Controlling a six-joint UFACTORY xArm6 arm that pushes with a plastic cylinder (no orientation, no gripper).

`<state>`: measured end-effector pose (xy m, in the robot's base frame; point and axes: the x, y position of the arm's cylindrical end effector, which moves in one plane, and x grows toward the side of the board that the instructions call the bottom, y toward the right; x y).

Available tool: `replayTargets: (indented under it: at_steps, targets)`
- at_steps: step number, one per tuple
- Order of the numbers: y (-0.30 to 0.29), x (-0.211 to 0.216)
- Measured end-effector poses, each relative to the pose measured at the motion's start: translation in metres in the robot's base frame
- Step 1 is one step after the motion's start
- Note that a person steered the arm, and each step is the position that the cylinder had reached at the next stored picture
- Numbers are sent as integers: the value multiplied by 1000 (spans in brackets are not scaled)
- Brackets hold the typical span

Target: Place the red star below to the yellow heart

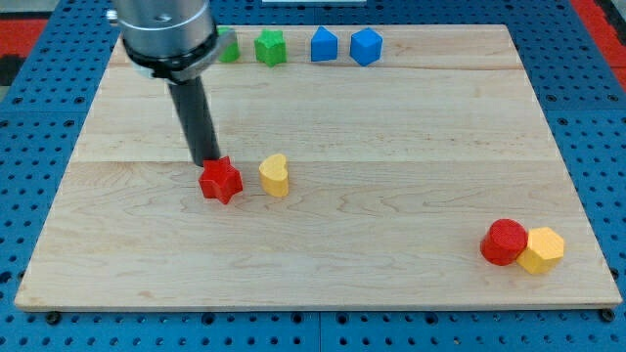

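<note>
We have no jaws — our tip (pixel 208 161) touches the red star (pixel 221 180), just left of the yellow heart (pixel 275 175).

Star (pixel 221 180) lies just left of heart (pixel 275 175)

Our board (pixel 391 127) lies bare below the yellow heart (pixel 275 175). The red star (pixel 221 180) crowds the heart's left, with my tip (pixel 208 161) touching it.
</note>
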<state>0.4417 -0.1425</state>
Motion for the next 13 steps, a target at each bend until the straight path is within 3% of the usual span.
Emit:
replayTargets:
  at_steps: [1, 3, 5, 6, 7, 8, 9, 10, 11, 12, 13]
  targets:
    - [-39, 14]
    - [74, 18]
    - [64, 36]
    - [96, -2]
    - [166, -24]
    - [201, -7]
    - [264, 45]
    - [208, 119]
    - [85, 176]
    - [-15, 156]
    - [-24, 59]
